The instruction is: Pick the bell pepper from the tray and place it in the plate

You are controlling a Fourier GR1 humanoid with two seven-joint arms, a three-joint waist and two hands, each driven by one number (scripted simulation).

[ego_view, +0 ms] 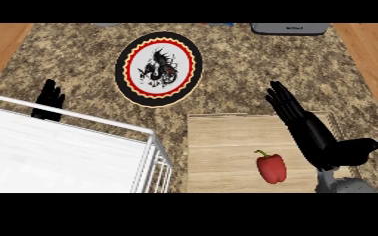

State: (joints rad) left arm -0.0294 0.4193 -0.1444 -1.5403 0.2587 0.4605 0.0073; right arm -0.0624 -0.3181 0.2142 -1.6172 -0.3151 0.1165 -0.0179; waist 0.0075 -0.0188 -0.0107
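Observation:
A red bell pepper with a green stem lies on the light wooden tray at the lower right. My right hand hovers just right of the pepper, fingers straight and pointing up-left, not touching it. The round plate, black-rimmed with a red ring and a dark figure in its white middle, sits on the counter up and left of the tray. My left hand rests open at the far left, fingers up, partly behind the rack's rail.
A white wire dish rack fills the lower left corner, its rail running close to the tray's left edge. A grey appliance stands at the counter's back right. Speckled granite counter lies between plate and tray.

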